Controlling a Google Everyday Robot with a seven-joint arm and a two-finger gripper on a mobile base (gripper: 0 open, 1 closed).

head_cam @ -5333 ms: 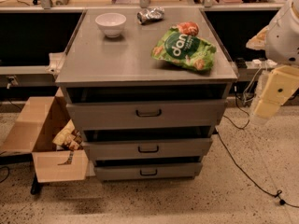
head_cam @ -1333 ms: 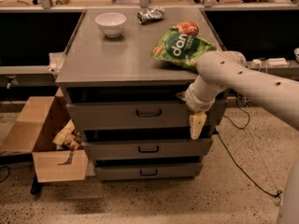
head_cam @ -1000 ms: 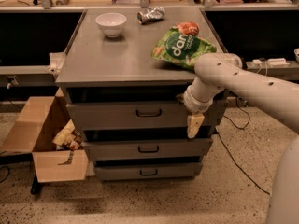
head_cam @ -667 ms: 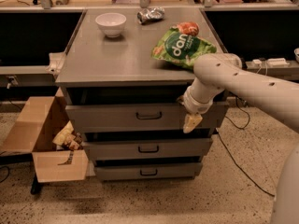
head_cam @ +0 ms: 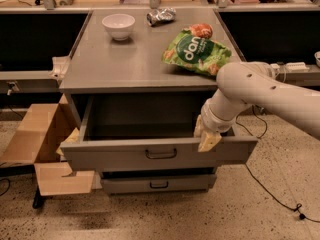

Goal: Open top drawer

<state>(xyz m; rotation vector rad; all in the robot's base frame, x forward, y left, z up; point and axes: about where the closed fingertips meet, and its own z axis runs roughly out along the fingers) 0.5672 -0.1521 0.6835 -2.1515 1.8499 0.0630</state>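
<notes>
The top drawer [head_cam: 110,157] is a wide grey metal drawer with a small black bar handle [head_cam: 161,154] at its centre. It stands pulled far out from the cabinet, and its dark inside shows. My gripper [head_cam: 207,138] is at the top edge of the drawer's front panel, to the right of the handle, at the end of my pale arm, which comes in from the right. One narrower lower drawer front [head_cam: 159,184] shows below, shut.
On the grey cabinet top [head_cam: 130,64] lie a green snack bag [head_cam: 196,51], a white bowl [head_cam: 118,25] and a crumpled silver wrapper [head_cam: 161,16]. An open cardboard box [head_cam: 35,144] stands at the left, close to the drawer. A black cable [head_cam: 270,194] runs over the floor at the right.
The top drawer was shut and is now pulled far out toward the camera. My gripper has moved out with the drawer's front panel.
</notes>
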